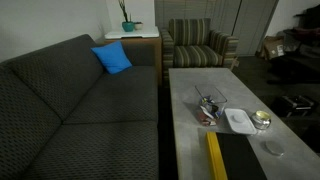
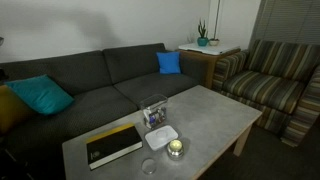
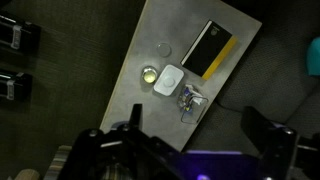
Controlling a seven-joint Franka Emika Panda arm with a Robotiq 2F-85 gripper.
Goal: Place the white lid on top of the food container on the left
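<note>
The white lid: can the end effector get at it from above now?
Probably yes. The white lid lies uncovered on the table, and the open end effector hangs high above it.

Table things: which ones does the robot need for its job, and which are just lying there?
For the job: white lid, food container.
Just lying about: round container with yellowish contents, grey disc, black-and-yellow book.

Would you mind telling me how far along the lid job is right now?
Nothing looks done yet: the white lid lies on the table beside the food container, not on it. In hand: the claw is open, empty, high above. Left: grasp, carry, seat the lid.
</note>
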